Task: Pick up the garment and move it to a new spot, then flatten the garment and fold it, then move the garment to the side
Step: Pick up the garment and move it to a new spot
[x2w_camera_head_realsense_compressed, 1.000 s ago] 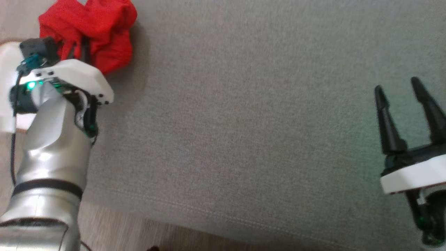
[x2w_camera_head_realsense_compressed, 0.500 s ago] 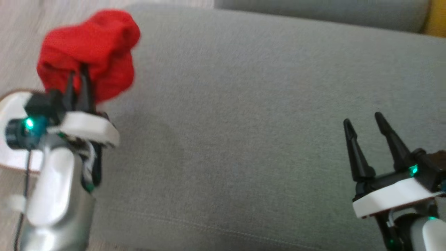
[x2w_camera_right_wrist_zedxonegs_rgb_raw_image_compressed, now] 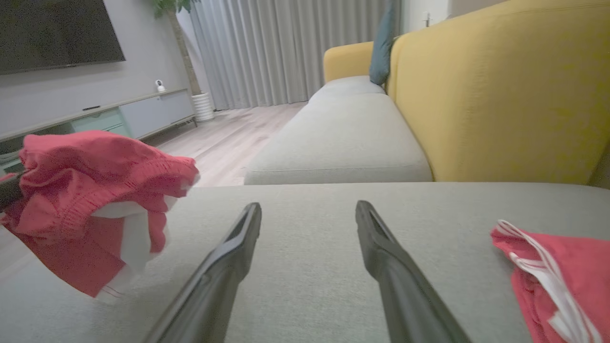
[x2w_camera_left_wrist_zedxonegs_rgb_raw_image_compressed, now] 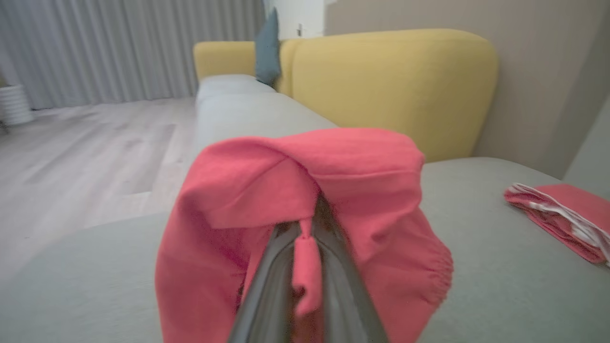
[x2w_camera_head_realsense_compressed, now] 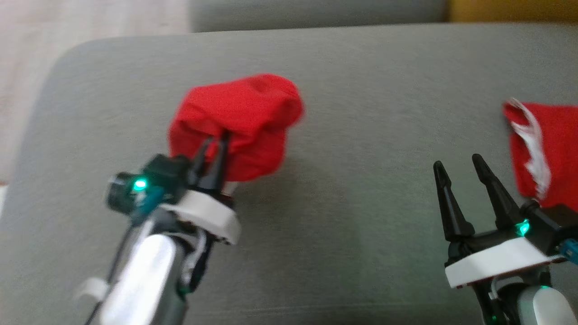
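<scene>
As L pincer [x2w_camera_head_realsense_compressed: 218,140] clamps garment [x2w_camera_head_realsense_compressed: 239,122], R wrist: white lining [x2w_camera_right_wrist_zedxonegs_rgb_raw_image_compressed: 133,238]

The grey cushion [x2w_camera_head_realsense_compressed: 361,216] lies bare across the frame's middle and bottom. A bunched red garment [x2w_camera_head_realsense_compressed: 244,117] blocks centre-left; a striped red garment [x2w_camera_head_realsense_compressed: 560,140] crowds the right edge.

left fingers [x2w_camera_head_realsense_compressed: 218,158] part-hidden by garment [x2w_camera_head_realsense_compressed: 244,113], 2nd garment [x2w_camera_head_realsense_compressed: 557,149] cropped

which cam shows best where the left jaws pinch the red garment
Left wrist view: it looks straight along the left gripper, jaws shut on a fold of the red garment. The head view shows that grip from above, blurred; the right wrist view shows the bunched garment from the side.
</scene>
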Robot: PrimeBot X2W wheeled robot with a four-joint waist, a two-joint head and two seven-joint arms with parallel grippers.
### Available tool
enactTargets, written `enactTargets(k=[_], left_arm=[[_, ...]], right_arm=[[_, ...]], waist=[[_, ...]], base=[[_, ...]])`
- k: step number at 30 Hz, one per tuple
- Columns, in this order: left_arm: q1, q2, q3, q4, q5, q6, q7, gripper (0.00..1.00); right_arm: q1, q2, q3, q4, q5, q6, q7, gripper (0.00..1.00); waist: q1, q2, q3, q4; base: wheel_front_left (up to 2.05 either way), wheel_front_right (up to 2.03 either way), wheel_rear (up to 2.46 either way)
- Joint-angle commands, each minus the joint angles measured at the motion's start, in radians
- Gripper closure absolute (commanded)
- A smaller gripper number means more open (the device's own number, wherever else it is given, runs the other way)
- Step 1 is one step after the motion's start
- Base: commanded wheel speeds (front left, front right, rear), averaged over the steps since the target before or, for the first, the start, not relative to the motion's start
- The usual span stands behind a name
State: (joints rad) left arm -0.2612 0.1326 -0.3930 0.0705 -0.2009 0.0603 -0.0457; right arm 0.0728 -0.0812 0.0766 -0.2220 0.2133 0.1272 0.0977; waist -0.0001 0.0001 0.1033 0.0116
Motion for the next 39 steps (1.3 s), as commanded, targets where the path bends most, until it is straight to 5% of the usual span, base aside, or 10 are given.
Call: enactTargets(k=[1, 9, 18, 19, 20, 29, 39], left_arm=[[-0.074, 0.003, 0.023, -0.023, 0.001, -0.007, -0.004, 1.0], [-0.143, -0.054, -0.079, 0.206, -0.018, -0.061, -0.023, 1.0], [-0.162, -0.07, -0.136, 0.376, -0.042, -0.097, -0.065, 0.98], [-0.158, -0.071, -0.135, 0.382, -0.045, -0.093, -0.075, 0.4], [-0.152, -0.071, -0.136, 0.381, -0.047, -0.09, -0.087, 0.0], [-0.059, -0.061, -0.118, 0.271, -0.05, -0.047, -0.199, 0.0], [0.052, -0.007, 0.029, 0.123, -0.066, 0.041, -0.215, 0.0]], right_arm=[[-0.033, -0.005, 0.019, -0.031, 0.008, 0.003, -0.011, 0.0], [-0.06, 0.005, 0.021, -0.002, 0.026, 0.003, -0.042, 0.0], [-0.076, 0.014, 0.025, 0.032, 0.044, 0.003, -0.075, 0.0], [-0.076, 0.015, 0.024, 0.036, 0.045, 0.003, -0.078, 0.0], [-0.076, 0.016, 0.024, 0.04, 0.044, 0.003, -0.08, 0.0], [-0.059, 0.004, 0.016, 0.051, 0.037, 0.003, -0.074, 0.0], [-0.021, -0.003, -0.01, 0.037, 0.027, 0.003, -0.047, 0.0]], waist=[[0.0001, -0.0001, 0.043, -0.103], [0.0001, -0.0001, 0.119, -0.281], [0.0001, -0.0001, 0.156, -0.325], [0.0001, -0.0001, 0.153, -0.322], [0.0001, -0.0001, 0.149, -0.319], [0.0001, -0.0001, 0.076, -0.218], [0.0001, -0.0001, -0.003, -0.086]], base=[[0.0, 0.0, 0.0], [0.0, 0.0, 0.0], [0.0, 0.0, 0.0], [0.0, 0.0, 0.0], [0.0, 0.0, 0.0], [0.0, 0.0, 0.0], [0.0, 0.0, 0.0]])
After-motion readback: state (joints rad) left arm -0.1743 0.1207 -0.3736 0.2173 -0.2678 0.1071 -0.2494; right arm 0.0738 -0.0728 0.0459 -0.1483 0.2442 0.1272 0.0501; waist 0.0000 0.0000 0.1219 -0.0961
